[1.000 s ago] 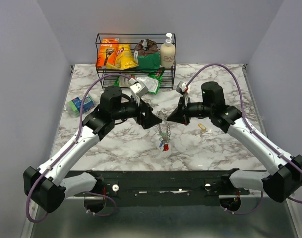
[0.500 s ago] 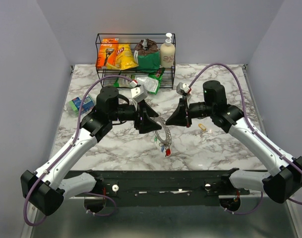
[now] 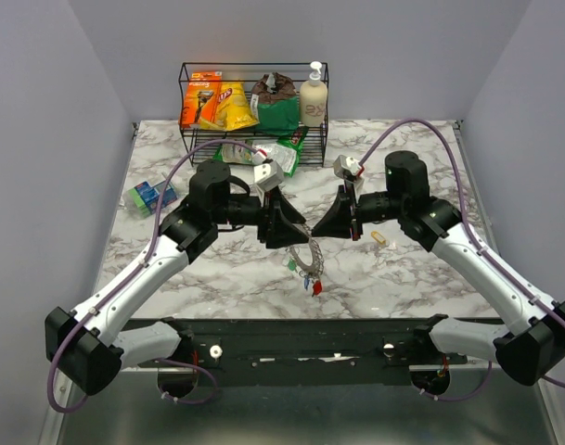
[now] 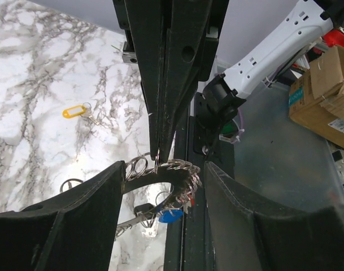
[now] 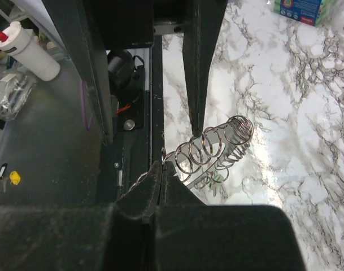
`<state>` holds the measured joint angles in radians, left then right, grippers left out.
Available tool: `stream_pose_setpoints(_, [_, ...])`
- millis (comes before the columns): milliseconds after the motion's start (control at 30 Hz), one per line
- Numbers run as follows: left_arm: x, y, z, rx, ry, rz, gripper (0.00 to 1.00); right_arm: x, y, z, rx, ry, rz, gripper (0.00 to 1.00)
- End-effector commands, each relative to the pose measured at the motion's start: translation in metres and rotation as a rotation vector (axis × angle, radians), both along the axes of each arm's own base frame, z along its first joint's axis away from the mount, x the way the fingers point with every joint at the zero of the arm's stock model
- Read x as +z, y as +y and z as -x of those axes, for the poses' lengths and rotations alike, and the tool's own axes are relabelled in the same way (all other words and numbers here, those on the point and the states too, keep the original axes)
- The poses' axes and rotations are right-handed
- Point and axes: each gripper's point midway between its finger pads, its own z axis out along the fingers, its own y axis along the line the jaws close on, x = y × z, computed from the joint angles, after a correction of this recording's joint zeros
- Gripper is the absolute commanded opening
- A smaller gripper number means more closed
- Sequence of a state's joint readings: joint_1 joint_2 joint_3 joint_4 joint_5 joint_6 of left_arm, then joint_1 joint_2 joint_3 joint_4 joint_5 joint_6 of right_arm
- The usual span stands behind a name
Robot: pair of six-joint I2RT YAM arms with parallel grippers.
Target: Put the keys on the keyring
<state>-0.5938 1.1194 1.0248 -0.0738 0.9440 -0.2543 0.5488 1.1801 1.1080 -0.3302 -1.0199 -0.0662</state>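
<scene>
Silvery keyring (image 4: pixel 167 164), pinched by right fingers (image 5: pixel 142 196), sits between left fingers (image 4: pixel 84 203).

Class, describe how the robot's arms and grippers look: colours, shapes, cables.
The left arm and right arm have white shells, black joints and black bases. A purple cable loops along each. The left gripper and right gripper are black, with two long tapering fingers. A pale grey camera block sits on each wrist.

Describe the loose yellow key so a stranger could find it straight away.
Start at the marble table, then the right arm. Just on its near side lies the yellow key, alone on bare marble; the other keys hang on the keyring.
</scene>
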Motion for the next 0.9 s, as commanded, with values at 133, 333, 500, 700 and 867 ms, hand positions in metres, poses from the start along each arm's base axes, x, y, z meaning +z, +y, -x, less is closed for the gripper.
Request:
stream_pose_setpoints(133, [-0.0024,-0.0161,0.0037,-0.032,-0.002,-0.06,0.58,0.0206,-0.0011,0.0127,0.04,-0.048,-0.059,0.01])
stream_pose_setpoints(333, [0.0014,-0.0176,0.006,-0.036,-0.014,-0.051,0.52,0.0198,-0.0029,0.0141,0.032,-0.054,-0.059,0.01])
stream_pose_setpoints(500, [0.0016,-0.0181,0.007,-0.042,-0.013,-0.057,0.39,0.0194,-0.0031,0.0135,0.028,-0.056,-0.057,0.01])
stream_pose_setpoints(700, [0.001,-0.0175,0.0082,-0.047,-0.016,-0.066,0.1,0.0226,-0.0042,0.0162,0.032,-0.065,-0.064,0.01])
stream_pose_setpoints(867, [-0.0006,-0.0171,0.0101,-0.056,-0.018,-0.07,0.0,0.0241,-0.0047,0.018,0.038,-0.068,-0.068,0.01])
